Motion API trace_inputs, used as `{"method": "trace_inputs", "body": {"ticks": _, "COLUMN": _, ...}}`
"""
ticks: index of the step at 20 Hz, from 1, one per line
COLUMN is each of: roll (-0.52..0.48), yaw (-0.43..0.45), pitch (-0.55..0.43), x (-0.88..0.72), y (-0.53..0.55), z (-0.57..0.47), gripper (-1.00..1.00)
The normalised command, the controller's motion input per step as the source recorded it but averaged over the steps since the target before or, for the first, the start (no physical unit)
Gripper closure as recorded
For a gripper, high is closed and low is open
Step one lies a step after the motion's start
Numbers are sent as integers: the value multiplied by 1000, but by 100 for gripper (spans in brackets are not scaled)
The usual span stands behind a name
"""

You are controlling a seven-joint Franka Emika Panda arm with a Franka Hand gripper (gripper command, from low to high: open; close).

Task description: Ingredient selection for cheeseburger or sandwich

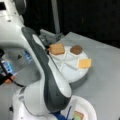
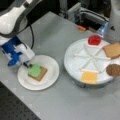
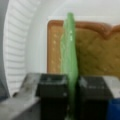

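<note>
The surface (image 2: 75, 105) is a flat, matte grey tabletop with an even finish in both front views. In a front view, its far edge (image 1: 100, 37) runs diagonally against a black backdrop (image 1: 87, 17) that fills the upper part of that picture. A pale grey vertical post (image 1: 55, 15) stands in front of the backdrop, behind the surface. In a front view, a dark perforated panel (image 2: 15, 107) with a regular grid of small holes occupies the bottom left corner, adjoining the surface's near edge. Grey metal hardware (image 2: 85, 13) sits beyond the surface at that view's top. Lighting is diffuse; shadows on the surface are soft.
</note>
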Motion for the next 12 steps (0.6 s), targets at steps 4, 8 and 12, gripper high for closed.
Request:
{"method": "trace_inputs", "body": {"ticks": 4, "roll": -202, "yaw": 76, "pitch": -24, "x": -144, "y": 89, "z": 52, "gripper": 100}}
{"method": "trace_inputs", "body": {"ticks": 8, "roll": -195, "yaw": 79, "pitch": -25, "x": -129, "y": 101, "z": 45, "gripper": 100}}
{"method": "trace_inputs", "body": {"ticks": 12, "roll": -191, "yaw": 75, "pitch": -25, "x": -129, "y": 132, "z": 31, "gripper": 100}}
